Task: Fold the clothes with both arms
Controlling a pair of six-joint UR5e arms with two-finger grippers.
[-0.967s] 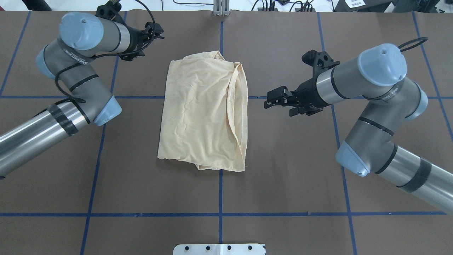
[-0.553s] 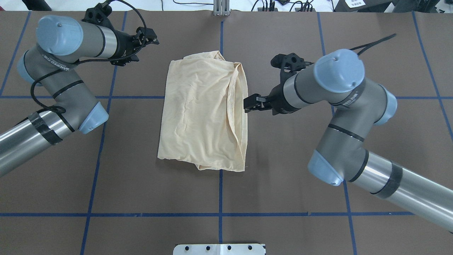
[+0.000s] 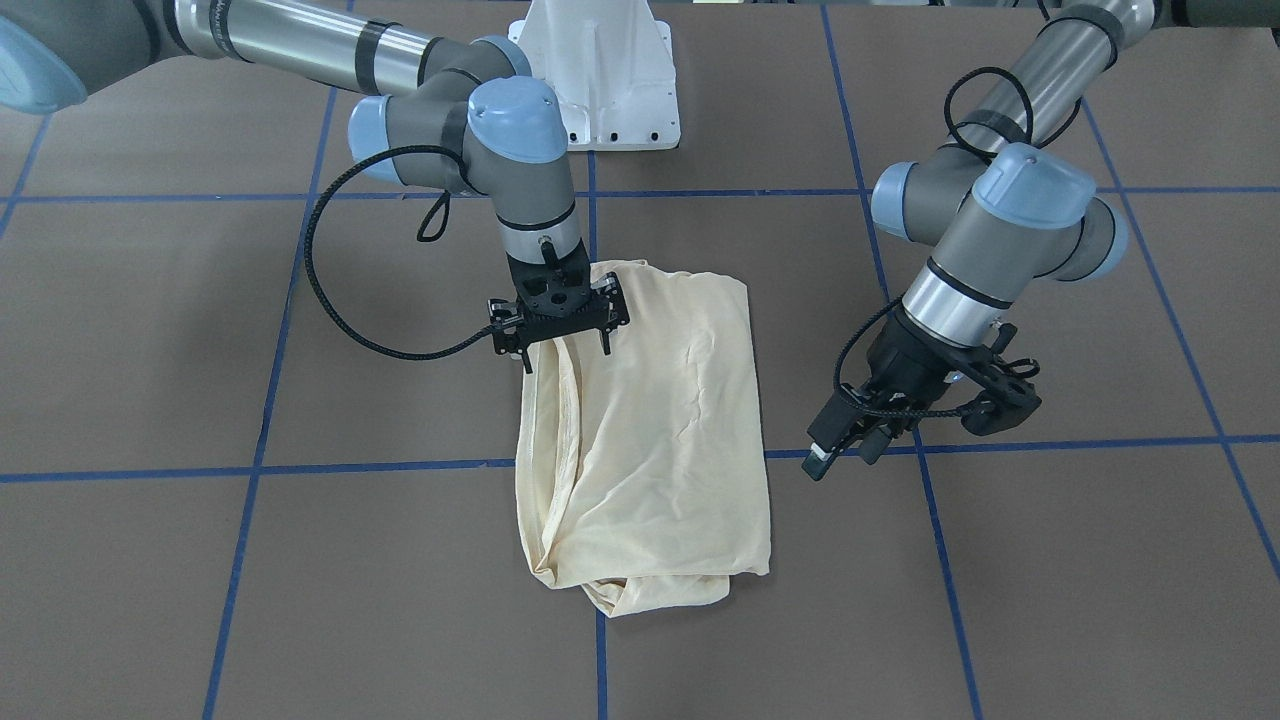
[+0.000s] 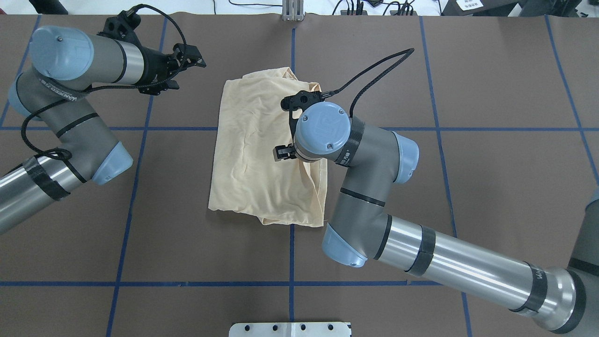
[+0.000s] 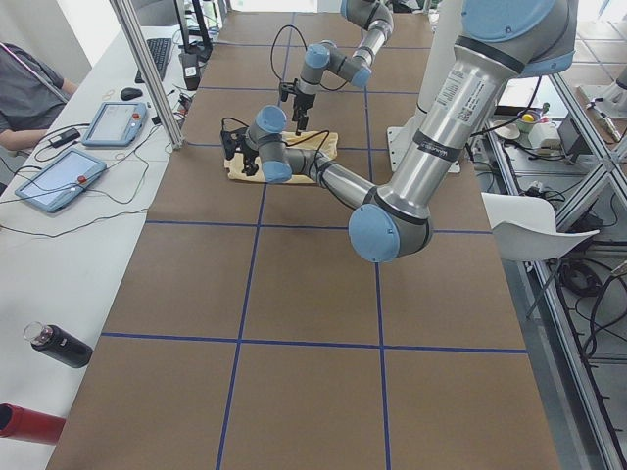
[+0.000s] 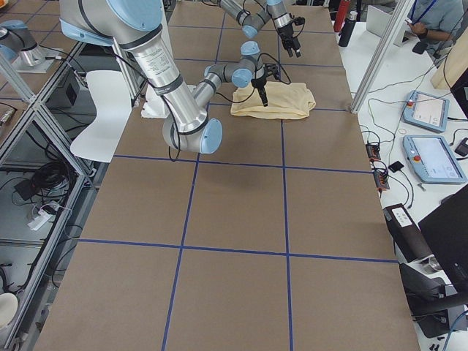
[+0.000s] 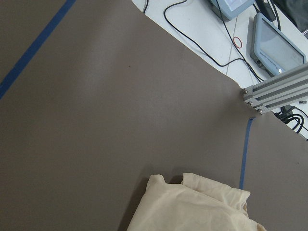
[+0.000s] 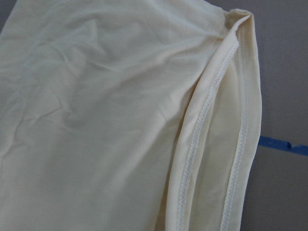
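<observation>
Swinging in from 3 o'clock, the right arm [image 4: 374, 168] has crossed the cloth's edge since a second ago, so the right pincer [image 3: 565, 350] now hangs over the shirt [image 4: 252, 154] instead of waiting beside it on bare table [image 4: 491, 70]. The left arm [image 4: 70, 112] has drawn back a little toward 9 o'clock, and the shirt itself has not shifted. It lies near the middle of the table, folded into a rough upright rectangle with the plain cream side up (no print shows), straddling the crossing of the blue tape lines [image 4: 468, 128]. In the overhead view the right arm's blue wrist cap covers the garment's 3 o'clock side. From across the table the right pincer points straight down with its fingers spread, above the fold that runs along that side. Whether the tips touch the fabric cannot be told. The right wrist camera looks down on wrinkled cloth and a stitched hem [image 8: 197, 144] doubled over on itself, with a strip of table and blue tape past it. The left pincer [image 4: 187, 70] hovers apart from the shirt, at about 10 o'clock from it in the overhead view, its fingers spread and holding nothing. Its wrist camera sees mostly table, with one corner of the shirt at 6 o'clock.
</observation>
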